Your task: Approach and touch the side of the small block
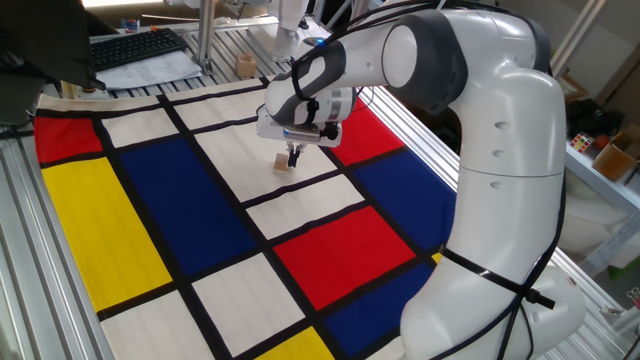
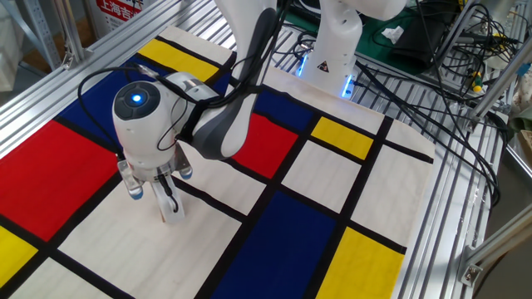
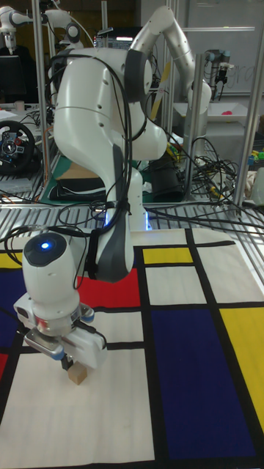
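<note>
The small block point(image 1: 283, 164) is a tiny light-brown wooden cube on a white panel of the coloured mat point(image 1: 150, 200). My gripper point(image 1: 294, 155) points down right beside it, its dark fingers pressed together into one tip, low over the mat. In the other fixed view the tip point(image 2: 169, 204) stands against the block point(image 2: 171, 217), which peeks out just below it. The tall fixed view has the block point(image 3: 78, 375) under the hand's edge, with the gripper point(image 3: 68, 360) at its left side. Whether they touch is too fine to tell.
A bigger pale tan block point(image 1: 245, 66) sits on the aluminium frame beyond the mat's far edge, near a keyboard point(image 1: 140, 45). The robot base point(image 2: 332, 50) and loose cables point(image 2: 449, 75) lie past the mat. My arm's bulky links point(image 1: 480, 150) arch over the mat's right side.
</note>
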Available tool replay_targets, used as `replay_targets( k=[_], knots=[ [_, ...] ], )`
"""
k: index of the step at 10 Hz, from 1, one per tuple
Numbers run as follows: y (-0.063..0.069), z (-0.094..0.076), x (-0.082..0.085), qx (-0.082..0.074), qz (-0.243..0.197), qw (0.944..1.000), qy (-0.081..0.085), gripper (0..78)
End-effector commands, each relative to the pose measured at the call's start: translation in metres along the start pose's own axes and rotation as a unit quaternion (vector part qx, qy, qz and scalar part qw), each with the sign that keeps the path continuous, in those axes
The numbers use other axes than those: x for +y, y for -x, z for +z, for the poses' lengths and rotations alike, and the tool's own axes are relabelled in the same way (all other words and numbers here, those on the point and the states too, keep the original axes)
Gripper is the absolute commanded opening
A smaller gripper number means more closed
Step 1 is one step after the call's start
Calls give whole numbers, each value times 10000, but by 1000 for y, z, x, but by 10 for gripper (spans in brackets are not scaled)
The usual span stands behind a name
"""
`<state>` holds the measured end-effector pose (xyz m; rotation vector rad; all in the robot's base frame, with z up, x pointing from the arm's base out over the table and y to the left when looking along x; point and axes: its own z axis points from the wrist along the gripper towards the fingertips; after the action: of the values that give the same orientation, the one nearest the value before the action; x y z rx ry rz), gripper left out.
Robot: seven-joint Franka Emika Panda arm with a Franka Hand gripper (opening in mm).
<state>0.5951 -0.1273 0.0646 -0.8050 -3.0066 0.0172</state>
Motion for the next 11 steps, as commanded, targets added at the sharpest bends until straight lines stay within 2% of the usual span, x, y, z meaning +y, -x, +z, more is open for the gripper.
replay_targets(
  k=[1,3,6,7,11],
  knots=[
    [1,-1,0,-43,98,9999,19,0],
    [1,-1,0,-48,149,9999,30,0],
    [1,-1,0,-39,94,9999,138,0],
    [1,0,0,19,95,9996,255,0],
    [1,0,0,7,108,9993,352,0]
  ],
)
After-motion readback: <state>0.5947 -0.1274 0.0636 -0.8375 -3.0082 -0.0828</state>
